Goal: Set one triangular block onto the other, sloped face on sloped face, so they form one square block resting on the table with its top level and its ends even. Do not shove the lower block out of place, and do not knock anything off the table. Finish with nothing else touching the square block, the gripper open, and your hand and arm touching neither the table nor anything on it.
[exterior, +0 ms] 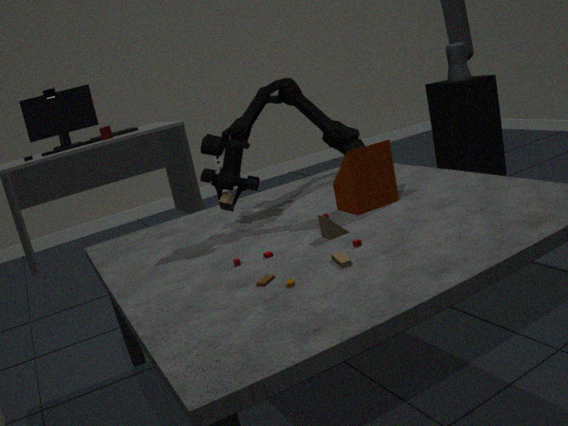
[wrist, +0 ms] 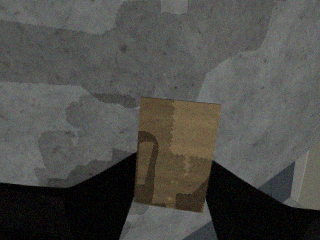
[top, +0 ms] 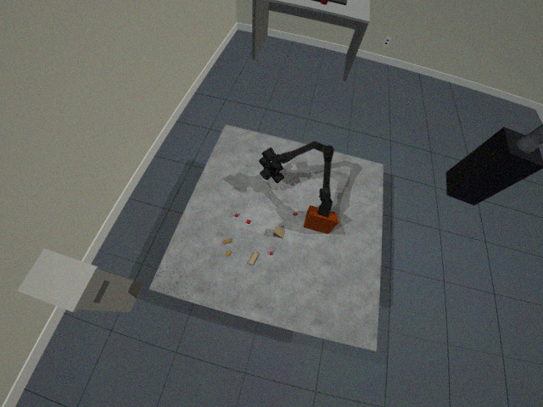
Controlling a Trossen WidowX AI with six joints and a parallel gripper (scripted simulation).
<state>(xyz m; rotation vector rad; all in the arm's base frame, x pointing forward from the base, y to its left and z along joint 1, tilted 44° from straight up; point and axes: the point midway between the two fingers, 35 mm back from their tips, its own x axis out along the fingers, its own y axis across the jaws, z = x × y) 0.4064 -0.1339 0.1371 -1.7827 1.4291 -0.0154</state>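
Note:
One triangular block (top: 278, 232) (exterior: 331, 228) rests on the table (top: 324, 284) (exterior: 193, 320), its sloped face up, in front of the orange box. My gripper (exterior: 227, 201) (wrist: 171, 157) is shut on the other triangular block (exterior: 226, 199) (wrist: 177, 150). It holds this block well above the table, towards its far left part in the exterior view, away from the resting block. In the wrist view a wooden rectangular face of the held block shows between the fingers; which face it is I cannot tell. In the top view the held block is hidden by the hand.
An orange box (top: 321, 220) (exterior: 366, 178) stands at the arm's base. A pale wooden block (top: 254, 258) (exterior: 341, 259), a small brown block (top: 226, 241) (exterior: 265, 280), a small orange piece (top: 228, 253) (exterior: 290, 283) and several red pieces, one a red cube (top: 249, 221) (exterior: 268, 254), lie around the resting block.

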